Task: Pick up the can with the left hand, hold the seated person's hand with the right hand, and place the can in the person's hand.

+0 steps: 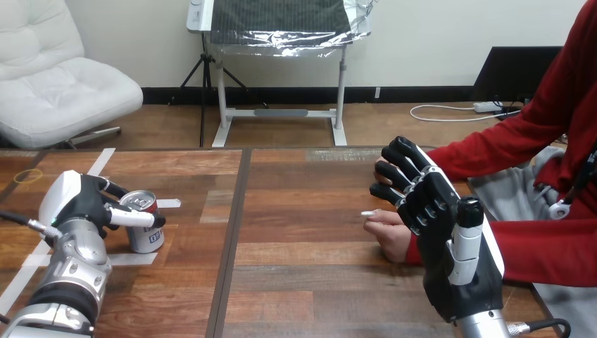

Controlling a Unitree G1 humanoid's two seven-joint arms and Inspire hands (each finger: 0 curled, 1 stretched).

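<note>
A silver can with a red top stands on the wooden table at the left. My left hand is against its left side, with the thumb across the can's front and the fingers curled behind its rim. The person's hand rests on the table right of centre, fingers pointing left. My right hand stands upright directly beside it, palm towards me and fingers nearly straight. It hides the person's wrist, and I cannot tell if the two touch.
White tape strips mark the table around the can. A dark seam runs down the table between the can and the person's hand. The person's red sleeve lies along the right edge.
</note>
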